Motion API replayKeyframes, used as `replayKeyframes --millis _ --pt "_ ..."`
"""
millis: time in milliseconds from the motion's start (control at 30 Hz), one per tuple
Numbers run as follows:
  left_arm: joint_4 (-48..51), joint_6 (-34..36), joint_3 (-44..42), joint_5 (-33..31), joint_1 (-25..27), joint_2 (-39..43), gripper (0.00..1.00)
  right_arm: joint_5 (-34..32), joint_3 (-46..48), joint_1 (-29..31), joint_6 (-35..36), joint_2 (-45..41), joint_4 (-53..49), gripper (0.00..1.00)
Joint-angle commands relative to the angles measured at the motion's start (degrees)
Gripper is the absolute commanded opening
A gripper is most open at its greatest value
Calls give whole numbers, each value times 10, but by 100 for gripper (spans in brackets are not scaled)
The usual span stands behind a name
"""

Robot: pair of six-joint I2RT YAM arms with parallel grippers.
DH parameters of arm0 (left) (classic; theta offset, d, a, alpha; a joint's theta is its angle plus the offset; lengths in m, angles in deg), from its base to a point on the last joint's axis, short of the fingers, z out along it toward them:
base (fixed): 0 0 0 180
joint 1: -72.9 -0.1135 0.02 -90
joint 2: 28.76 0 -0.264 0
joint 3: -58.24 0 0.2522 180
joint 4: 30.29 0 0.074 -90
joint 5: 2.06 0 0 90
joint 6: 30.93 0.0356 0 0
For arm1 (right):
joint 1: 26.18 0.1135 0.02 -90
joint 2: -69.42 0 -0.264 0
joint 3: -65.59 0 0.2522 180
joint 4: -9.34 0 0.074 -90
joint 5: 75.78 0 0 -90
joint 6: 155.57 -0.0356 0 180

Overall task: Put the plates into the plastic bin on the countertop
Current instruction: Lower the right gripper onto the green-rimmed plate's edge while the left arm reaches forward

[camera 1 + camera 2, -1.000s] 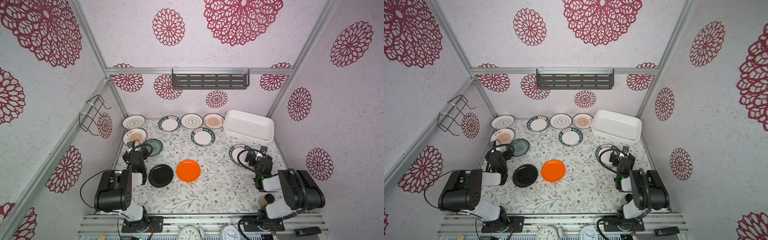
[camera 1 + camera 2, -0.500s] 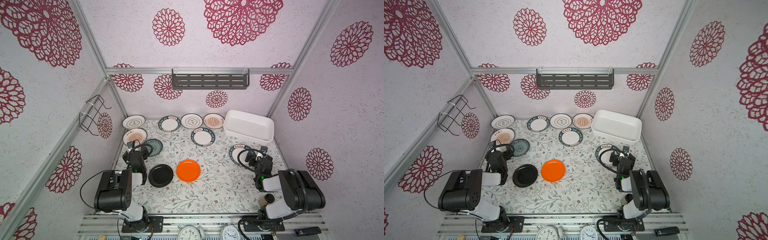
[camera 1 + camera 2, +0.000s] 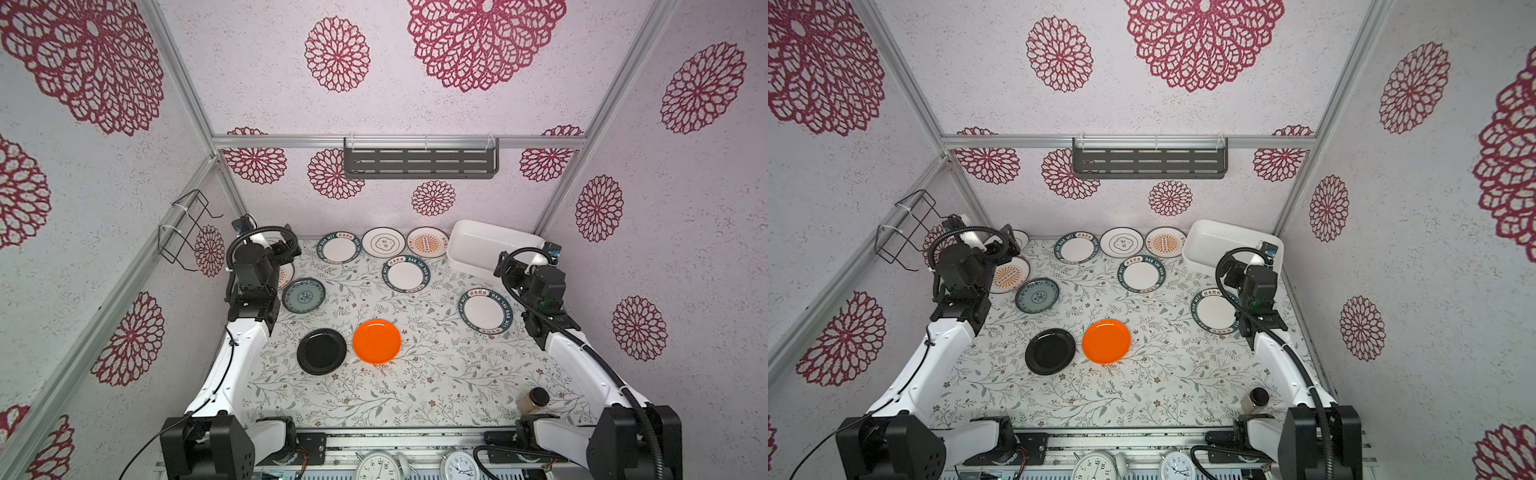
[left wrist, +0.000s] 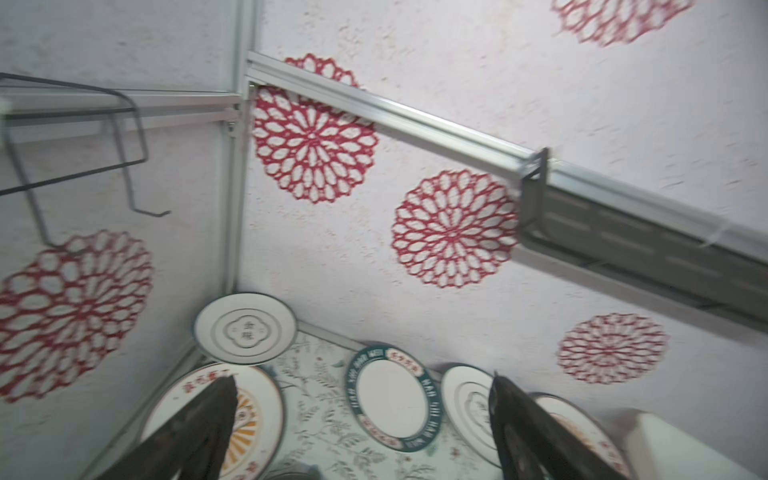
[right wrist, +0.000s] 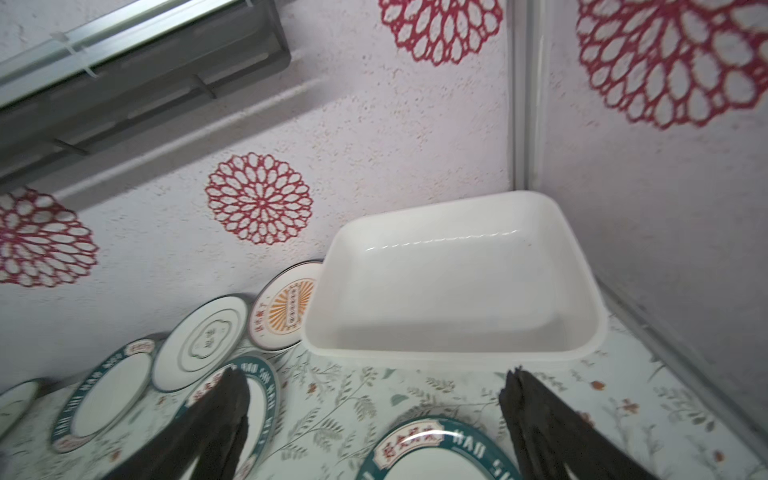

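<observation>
Several plates lie on the leafy countertop (image 3: 415, 386): black (image 3: 321, 351), orange (image 3: 377, 341), teal (image 3: 304, 295), green-rimmed ones (image 3: 406, 274) (image 3: 485, 311) (image 3: 338, 248), a ringed one (image 3: 383, 242) and a sunburst one (image 3: 427, 242). The white plastic bin (image 3: 482, 243) stands empty at the back right. My left gripper (image 3: 286, 249) (image 4: 362, 379) hangs open and empty above the back-left plates, over a sunburst plate (image 4: 253, 419) and a ringed plate (image 4: 245, 332). My right gripper (image 3: 503, 266) (image 5: 374, 372) hangs open and empty between the bin (image 5: 453, 353) and the right green-rimmed plate (image 5: 432, 444).
A dark grey slotted shelf (image 3: 419, 162) hangs on the back wall and a black wire rack (image 3: 187, 228) on the left wall. A small dark-lidded jar (image 3: 533, 401) stands at the front right. Two clocks (image 3: 378, 467) sit below the front edge.
Both arms have risen from their folded pose at the front and reached toward the back, the left over the back-left plates and the right near the bin. No plate has moved.
</observation>
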Motion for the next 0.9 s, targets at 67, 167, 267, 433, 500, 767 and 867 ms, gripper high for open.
replayKeyframes --millis 67,167,267,433,500,767,867 --pt "133 -175 59 98 68 -10 97 35 -32 105 -237 8 -86 99" --pt "138 -252 68 114 88 -15 97 36 -17 165 -327 24 -13 99" --pt "133 -292 66 129 101 -18 97 11 -37 226 -347 45 2 99" --pt "66 -289 56 166 129 -27 97 -16 -114 278 -272 64 -10 99" --pt "-2 -312 31 203 127 -28 97 30 -100 273 -258 66 65 99" --pt "52 -262 68 233 120 -34 97 12 -81 258 -290 59 55 99" --pt "103 -233 91 227 120 -60 97 -41 -64 239 -308 49 -3 99"
